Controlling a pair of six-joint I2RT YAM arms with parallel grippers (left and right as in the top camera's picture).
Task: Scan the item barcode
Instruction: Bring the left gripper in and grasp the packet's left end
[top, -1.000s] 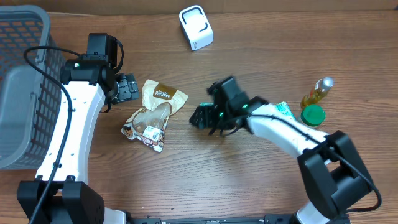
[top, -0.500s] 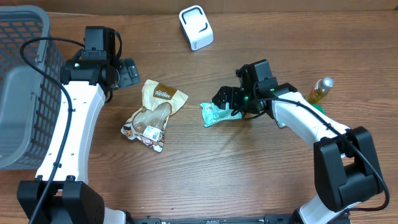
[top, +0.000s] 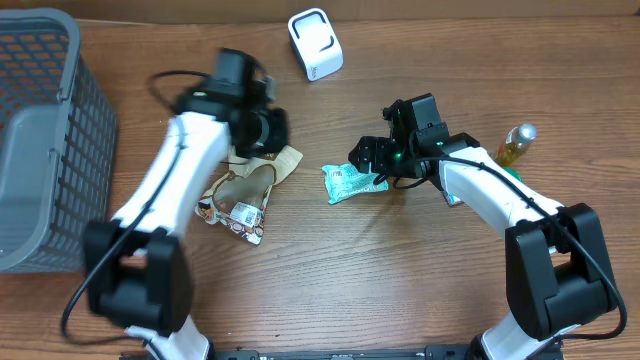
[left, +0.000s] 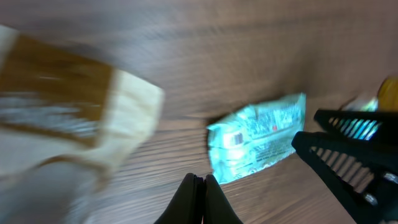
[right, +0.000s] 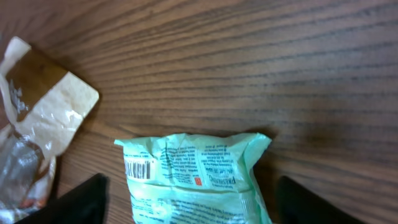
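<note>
The green snack packet (top: 349, 183) lies flat on the wooden table, its barcode (right: 140, 168) facing up. My right gripper (top: 377, 160) is open at the packet's right end. Its dark fingers (right: 78, 200) stand wide on either side of the packet (right: 194, 177) without touching it. My left gripper (top: 275, 132) hovers over the top of a brown-and-cream pouch (top: 248, 185). It is shut on nothing, its black fingertips (left: 189, 198) pressed together and pointing toward the packet (left: 258, 143). A white scanner-like device (top: 315, 43) stands at the back of the table.
A grey mesh basket (top: 45, 120) fills the left edge. A yellow bottle (top: 510, 147) and a green-capped item (top: 505, 185) sit at the right behind my right arm. Bare wood lies in front of the packet and pouch.
My left arm has swung right from near the basket to above the brown pouch, and its jaws have shut. The right gripper and green packet have barely moved in the last half second.
</note>
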